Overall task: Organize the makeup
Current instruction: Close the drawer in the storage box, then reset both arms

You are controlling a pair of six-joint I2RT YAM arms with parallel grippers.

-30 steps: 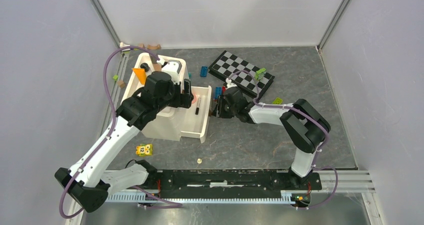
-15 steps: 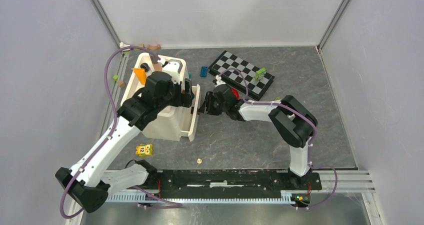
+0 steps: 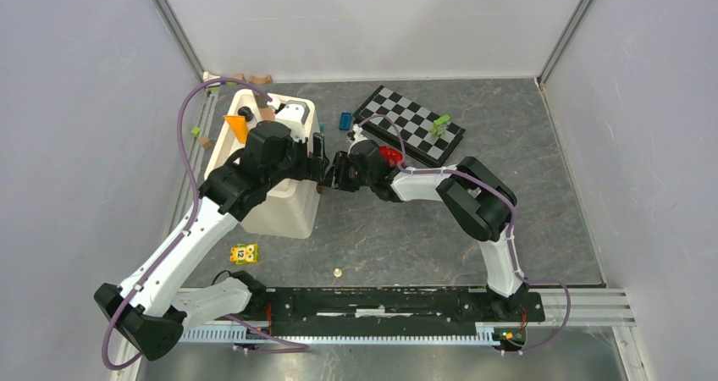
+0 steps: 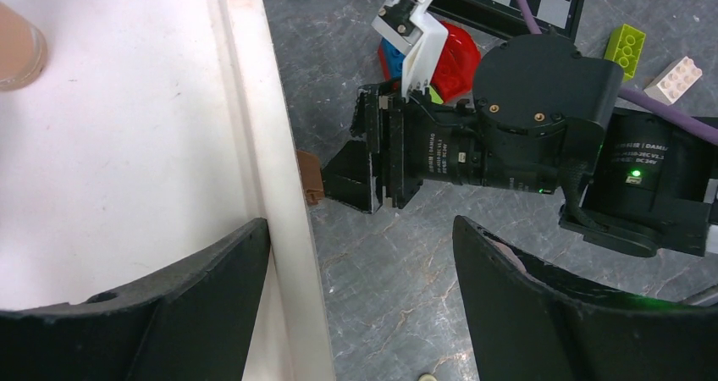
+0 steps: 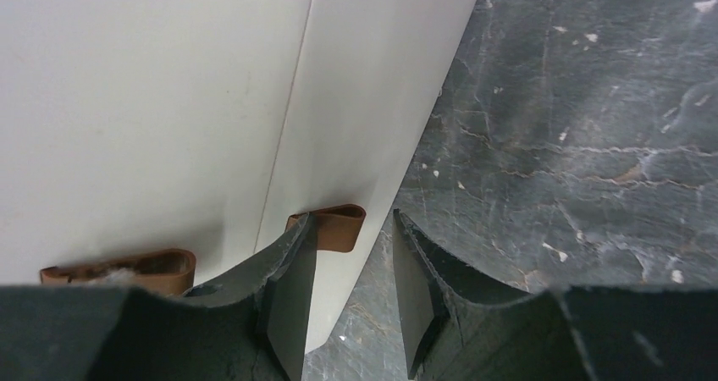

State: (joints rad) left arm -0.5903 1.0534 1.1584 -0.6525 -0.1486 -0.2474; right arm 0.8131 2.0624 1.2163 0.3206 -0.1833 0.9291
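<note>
The gray table (image 3: 508,186) is the biggest thing. Two robot arms reach in over it. The left arm (image 3: 182,245) leans over a white box (image 3: 284,212) on the left side. The right arm (image 3: 474,203) bends across to the side of that box.

A checkerboard (image 3: 415,127) lies at the back, with a green brick (image 3: 439,125) on it.

The left gripper (image 4: 360,237) hangs over the edge of the box. Its fingers are spread wide and hold nothing.

The right gripper (image 5: 353,229) points at the side of the box. Its fingers are a little apart, one of them at a small brown handle (image 4: 310,178). They are not pinching it.

Some makeup sits on top of the box: an orange tube (image 3: 234,128) and a clear peach tube (image 4: 17,55).

A red toy (image 4: 453,59) lies behind the right gripper. A yellow brick (image 3: 244,253) sits in front of the box. A blue brick (image 3: 345,120) is by the checkerboard.
</note>
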